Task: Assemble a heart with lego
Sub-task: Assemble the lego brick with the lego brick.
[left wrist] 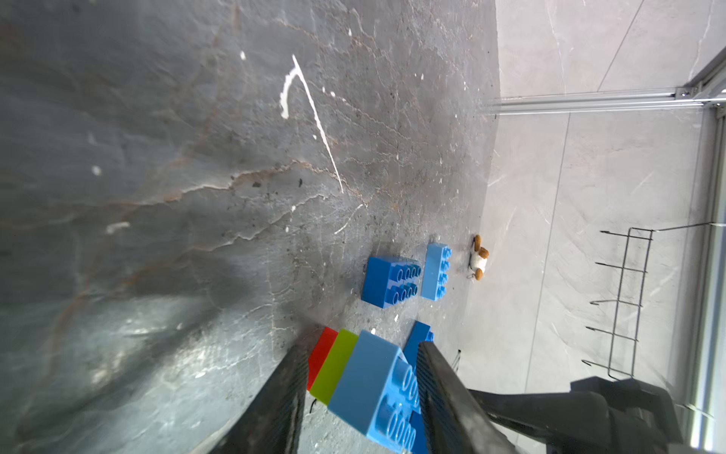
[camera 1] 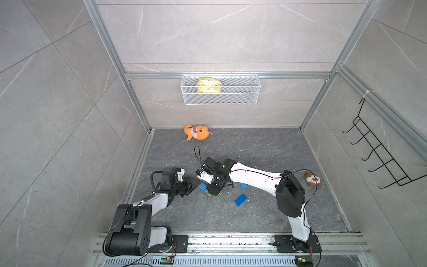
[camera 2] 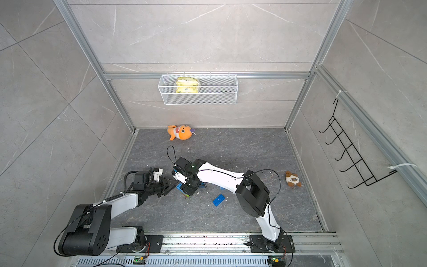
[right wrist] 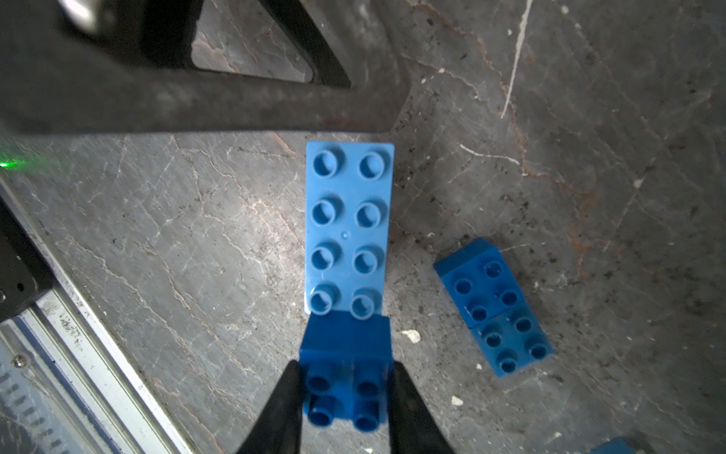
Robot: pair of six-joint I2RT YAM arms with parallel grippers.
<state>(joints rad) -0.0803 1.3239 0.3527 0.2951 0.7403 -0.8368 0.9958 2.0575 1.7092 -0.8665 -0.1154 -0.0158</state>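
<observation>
The heart (camera 1: 203,186) (left wrist: 365,385) is a short stack standing on the floor: a red brick (left wrist: 322,353), a lime-green one (left wrist: 338,367), and a light blue oblong (right wrist: 349,220) on top with its studs bare. My left gripper (camera 1: 190,185) (left wrist: 362,346) lies on its side at the stack's far end with its jaws apart. The stack shows through the gap, and I cannot tell whether a finger touches it. My right gripper (camera 1: 212,191) (right wrist: 345,393) is shut on a small dark blue lego (right wrist: 345,342), held over the oblong's near end.
Two loose blue bricks (camera 1: 240,200) (camera 1: 243,185) lie just right of the stack, under the right arm. An orange plush shark (camera 1: 196,133) sits at the back and a brown plush (camera 1: 313,179) at the right. A wire basket (camera 1: 220,99) and a hook rack (camera 1: 381,157) hang on the walls.
</observation>
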